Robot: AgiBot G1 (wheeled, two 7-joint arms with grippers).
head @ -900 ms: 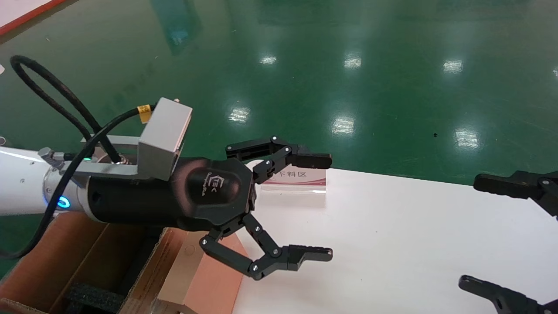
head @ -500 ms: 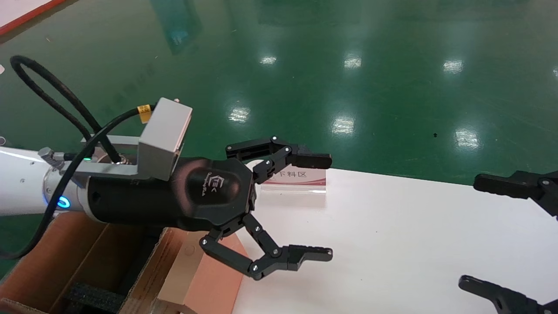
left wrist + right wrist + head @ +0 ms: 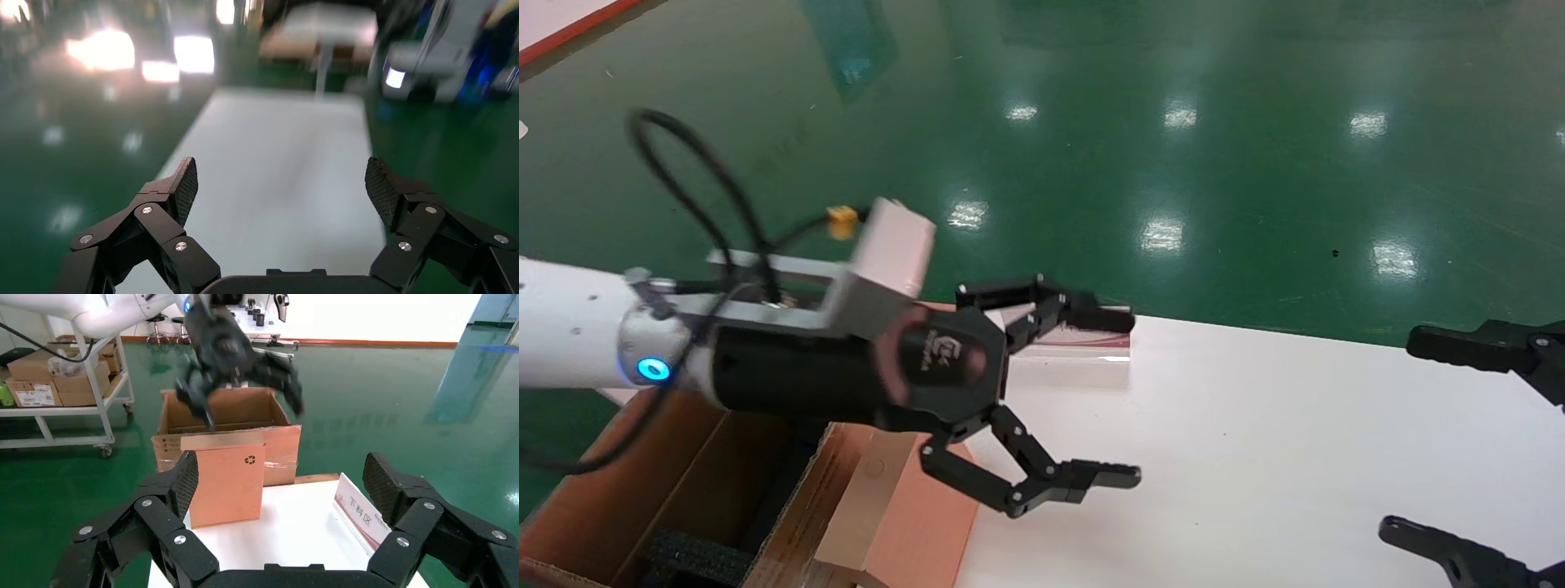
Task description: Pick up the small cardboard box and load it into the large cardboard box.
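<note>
The small cardboard box [image 3: 919, 527] stands upright at the left end of the white table [image 3: 1254, 457]; the right wrist view shows its recycling symbol [image 3: 250, 459]. Behind it is the large cardboard box [image 3: 617, 490], open, with black foam inside and glossy tape on the flap facing the table [image 3: 278, 450]. My left gripper [image 3: 1130, 396] is open and empty, held above the small box and pointing out over the table; it also shows in the right wrist view [image 3: 245, 386]. My right gripper [image 3: 1400, 433] is open and empty at the table's right side, facing the small box [image 3: 226, 478].
A clear sign stand with dark grey Chinese lettering [image 3: 1083, 347] stands at the table's far edge, also seen in the right wrist view [image 3: 361, 517]. Green floor surrounds the table. A white trolley with cartons [image 3: 55, 380] stands beyond the large box.
My left arm has dropped a little and shifted towards the table, its wrist turning slightly; the jaws stay open. The right gripper and both boxes have not moved.
</note>
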